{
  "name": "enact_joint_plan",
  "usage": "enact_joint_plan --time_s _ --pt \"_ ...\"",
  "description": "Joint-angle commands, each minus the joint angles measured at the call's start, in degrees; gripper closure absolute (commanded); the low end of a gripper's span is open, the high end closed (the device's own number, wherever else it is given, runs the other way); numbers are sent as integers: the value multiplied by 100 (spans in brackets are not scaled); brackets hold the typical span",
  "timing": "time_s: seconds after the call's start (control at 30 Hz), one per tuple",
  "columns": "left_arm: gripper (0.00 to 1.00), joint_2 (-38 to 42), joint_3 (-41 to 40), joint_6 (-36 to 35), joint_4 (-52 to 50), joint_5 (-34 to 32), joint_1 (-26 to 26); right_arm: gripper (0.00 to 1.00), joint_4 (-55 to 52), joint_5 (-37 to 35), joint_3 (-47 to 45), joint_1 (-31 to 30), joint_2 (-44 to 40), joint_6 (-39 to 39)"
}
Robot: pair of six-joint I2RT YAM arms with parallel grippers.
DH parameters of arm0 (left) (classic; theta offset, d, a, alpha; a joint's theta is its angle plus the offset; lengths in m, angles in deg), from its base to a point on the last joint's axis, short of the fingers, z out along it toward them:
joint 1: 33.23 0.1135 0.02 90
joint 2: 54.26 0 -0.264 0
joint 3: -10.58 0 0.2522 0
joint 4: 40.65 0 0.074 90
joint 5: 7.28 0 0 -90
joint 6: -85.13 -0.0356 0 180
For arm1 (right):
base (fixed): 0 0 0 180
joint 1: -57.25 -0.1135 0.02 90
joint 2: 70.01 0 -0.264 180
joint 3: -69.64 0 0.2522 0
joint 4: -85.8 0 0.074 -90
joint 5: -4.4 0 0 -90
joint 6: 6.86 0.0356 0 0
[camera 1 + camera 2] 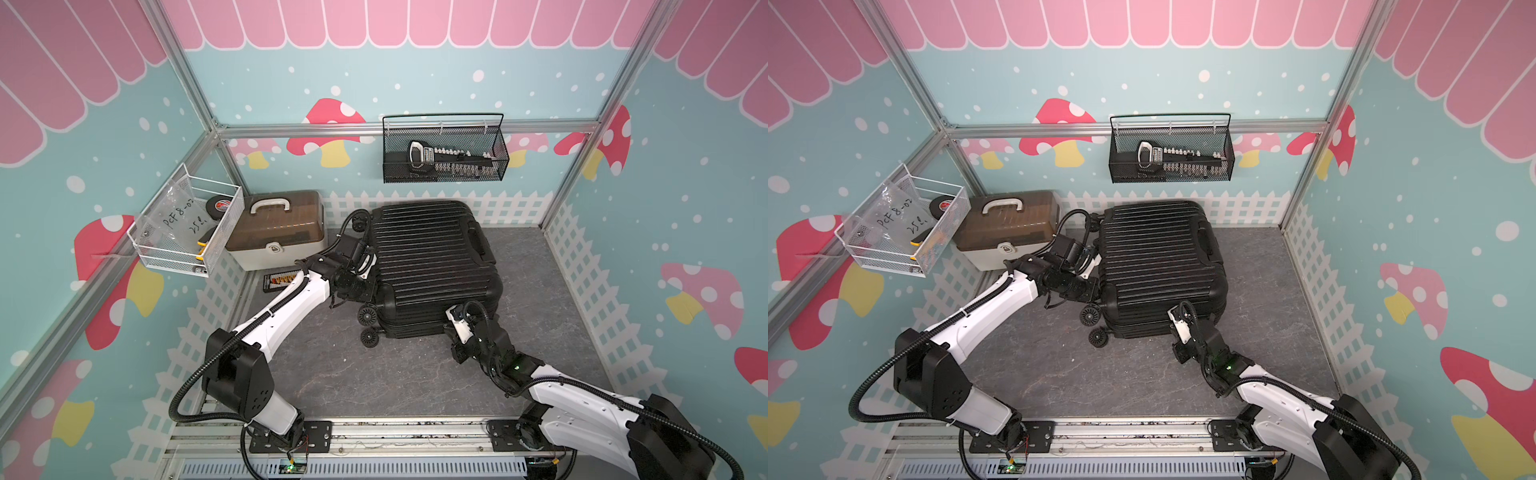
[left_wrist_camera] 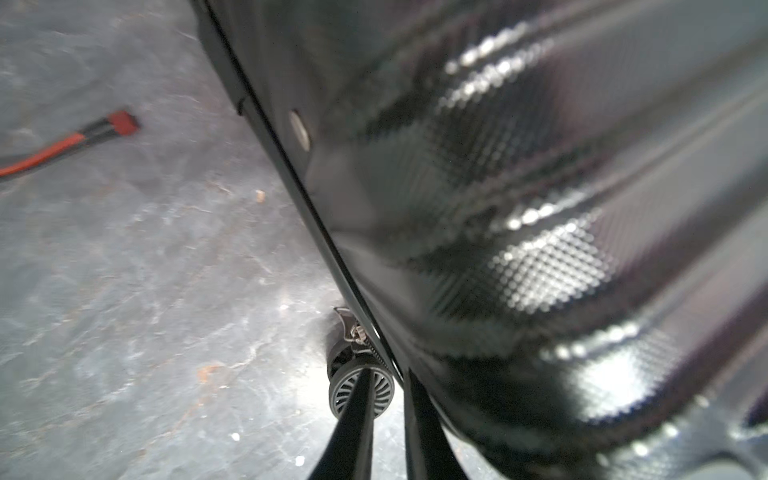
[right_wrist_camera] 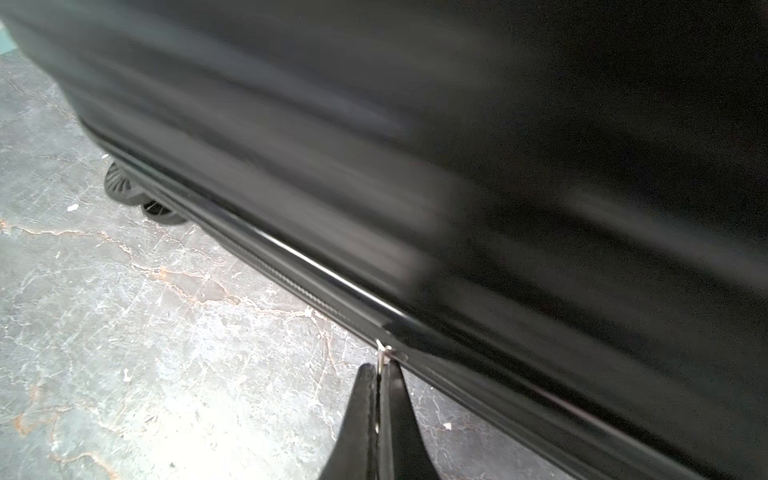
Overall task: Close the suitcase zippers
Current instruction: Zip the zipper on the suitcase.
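The black ribbed suitcase (image 1: 428,257) (image 1: 1158,257) lies flat on the grey floor, its wheels (image 1: 368,316) toward the left. My left gripper (image 1: 368,293) sits against its left side by the wheels. In the left wrist view the left gripper (image 2: 388,372) has its fingers a narrow gap apart at the seam. A zipper pull (image 2: 347,326) hangs free just beyond the tips. My right gripper (image 1: 449,332) is at the front right corner. In the right wrist view the right gripper (image 3: 379,368) is shut on a silver zipper pull (image 3: 381,351) on the zipper track (image 3: 291,286).
A white box with a brown lid (image 1: 276,232) stands left of the suitcase. A white wire basket (image 1: 187,228) hangs on the left wall, a black mesh basket (image 1: 444,149) on the back wall. A bit holder (image 1: 282,279) and a red-black cable (image 2: 62,145) lie on the floor.
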Motion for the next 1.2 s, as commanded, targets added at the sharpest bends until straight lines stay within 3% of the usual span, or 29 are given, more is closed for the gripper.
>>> enact_joint_plan --time_s 0.0,0.3,0.43,0.63,0.73,1.03,1.17 --pt "82 8 -54 216 530 1166 -577 100 304 516 215 -95 59 -156" --pt "81 -170 111 390 749 1215 -1124 100 363 535 217 -101 77 -129" --pt "74 78 85 322 610 219 -1124 100 327 252 115 -101 -90 -88" --pt "32 833 -111 -303 378 -1110 -1110 100 134 -52 -33 -101 -328 -103" --pt "19 1228 -326 -912 430 -954 -1107 100 132 -52 -65 -101 -353 -102" --pt "17 1774 -1051 -4071 486 423 -1112 100 177 -44 -66 -101 -249 -75" --pt "14 1719 -1137 -4804 512 602 -1114 100 182 -67 -71 -101 -238 -77"
